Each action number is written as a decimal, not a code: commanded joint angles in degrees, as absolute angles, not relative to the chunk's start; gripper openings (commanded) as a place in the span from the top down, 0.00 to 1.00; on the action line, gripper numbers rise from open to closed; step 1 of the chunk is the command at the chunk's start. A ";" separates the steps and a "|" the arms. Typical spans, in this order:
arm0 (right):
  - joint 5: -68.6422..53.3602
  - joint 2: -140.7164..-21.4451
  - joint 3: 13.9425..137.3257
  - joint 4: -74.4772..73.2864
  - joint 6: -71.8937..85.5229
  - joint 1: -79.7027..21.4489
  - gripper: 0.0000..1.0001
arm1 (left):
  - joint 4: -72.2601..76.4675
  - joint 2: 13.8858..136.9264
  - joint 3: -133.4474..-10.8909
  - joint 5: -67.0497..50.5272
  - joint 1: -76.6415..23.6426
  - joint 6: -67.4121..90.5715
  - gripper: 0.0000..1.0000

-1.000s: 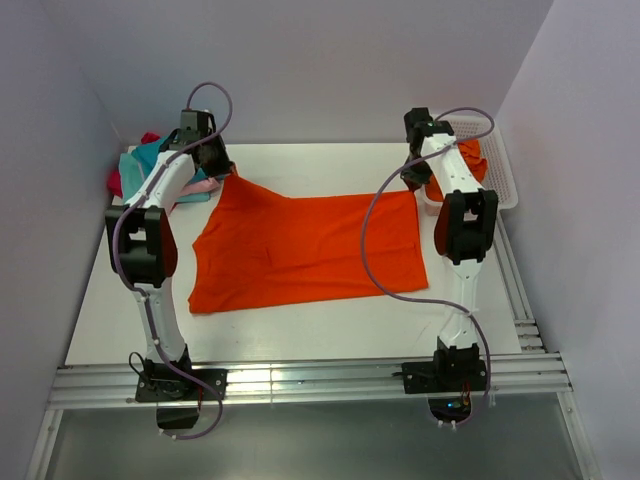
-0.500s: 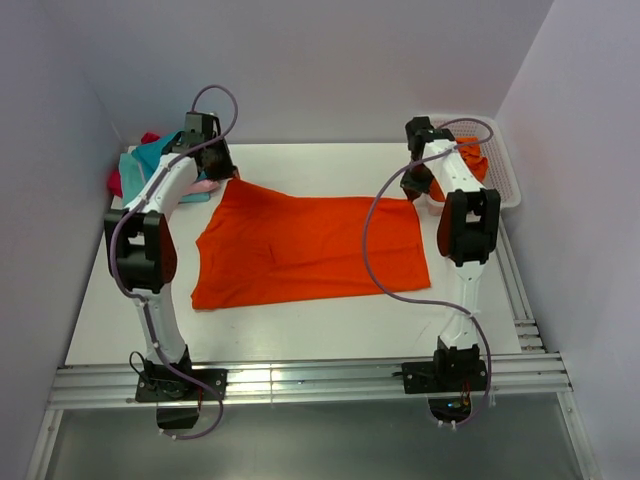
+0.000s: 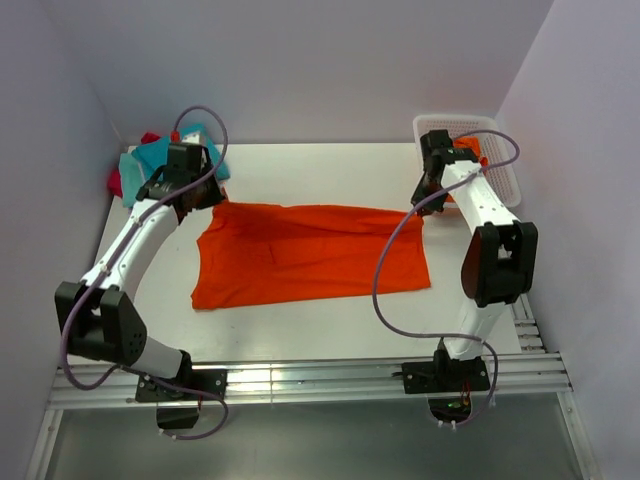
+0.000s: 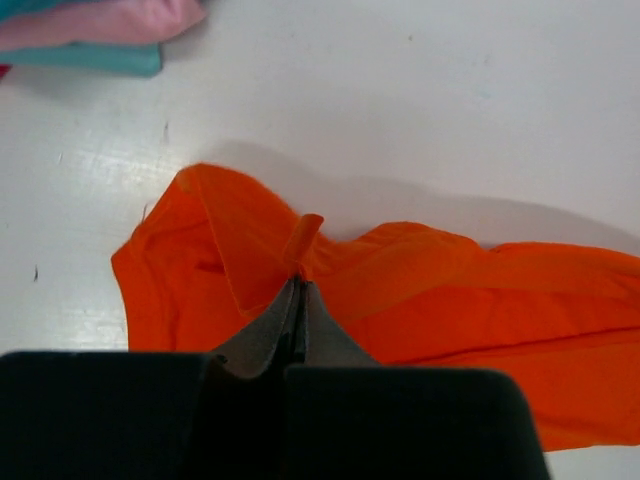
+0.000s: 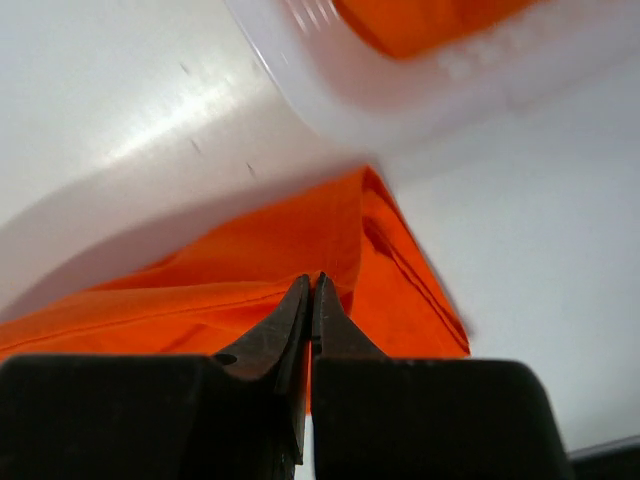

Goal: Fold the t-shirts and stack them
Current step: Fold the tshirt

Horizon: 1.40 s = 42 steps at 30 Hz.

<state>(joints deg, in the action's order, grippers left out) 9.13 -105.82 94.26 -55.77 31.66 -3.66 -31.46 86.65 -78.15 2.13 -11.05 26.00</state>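
Note:
A bright orange t-shirt (image 3: 310, 255) lies spread across the middle of the table. My left gripper (image 3: 208, 198) is shut on its far left corner, and the left wrist view shows the jaws (image 4: 298, 285) pinching a ridge of orange fabric (image 4: 420, 290). My right gripper (image 3: 424, 203) is shut on its far right corner, with the jaws (image 5: 312, 285) closed on an orange fold (image 5: 250, 270). Folded teal (image 3: 150, 160), pale pink (image 4: 100, 20) and crimson (image 3: 115, 182) shirts are stacked at the far left.
A white lattice basket (image 3: 500, 165) stands at the far right, holding another orange shirt (image 5: 420, 20); its rim (image 5: 330, 100) is right behind my right gripper. Walls close in on the left, back and right. A metal rail (image 3: 300, 380) runs along the near edge.
Both grippers have risen and moved towards the near side with the shirt's far corners. The raised left corner is higher, and the far edge now lies straighter. Both arms' elbows swung outward.

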 commanded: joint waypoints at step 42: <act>5.18 -110.46 76.72 -49.92 29.45 -10.46 0.75 | -43.85 93.60 -65.21 10.90 -18.90 50.19 0.73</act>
